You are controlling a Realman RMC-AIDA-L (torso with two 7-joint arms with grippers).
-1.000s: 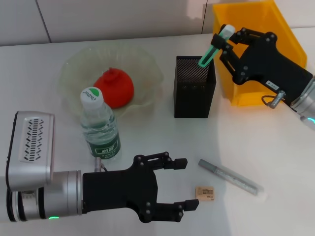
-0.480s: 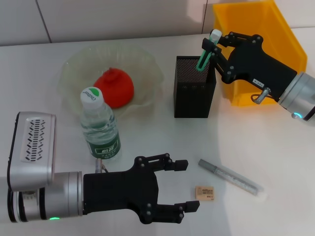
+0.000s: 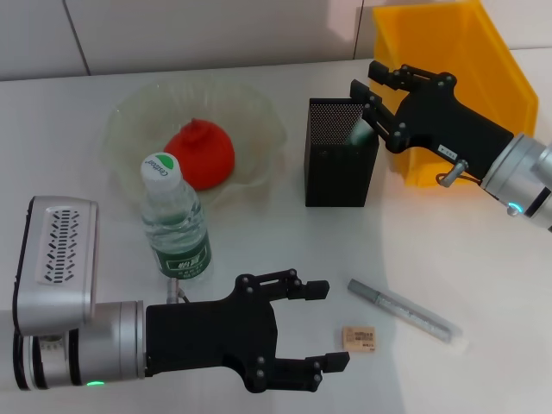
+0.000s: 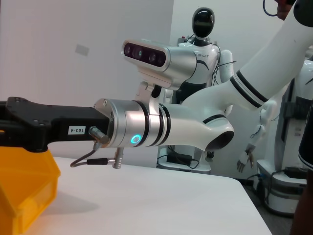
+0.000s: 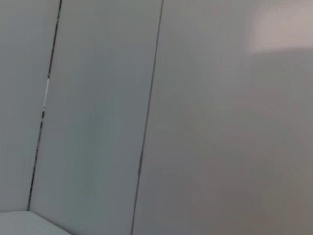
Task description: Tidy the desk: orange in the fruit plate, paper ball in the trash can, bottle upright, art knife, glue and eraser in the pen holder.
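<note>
The orange (image 3: pixel 200 153) lies in the pale-green fruit plate (image 3: pixel 129 112). Just in front of the plate, the bottle (image 3: pixel 175 220) stands upright. My right gripper (image 3: pixel 363 78) hovers open over the far right corner of the black mesh pen holder (image 3: pixel 338 168). The green glue stick (image 3: pixel 356 131) sits inside the holder, below the fingers. On the table at the front right are the grey art knife (image 3: pixel 405 310) and the beige eraser (image 3: pixel 359 337). My left gripper (image 3: pixel 332 323) rests open at the front, its fingertips just left of the eraser. The paper ball is out of view.
The yellow trash can (image 3: pixel 448 43) stands at the back right behind my right arm, and shows again in the left wrist view (image 4: pixel 24 191) under the right arm (image 4: pixel 146 132). The right wrist view holds only a wall.
My right gripper came down and left over the pen holder. The glue stick left its fingers and now sits inside the holder. The left arm has not moved.
</note>
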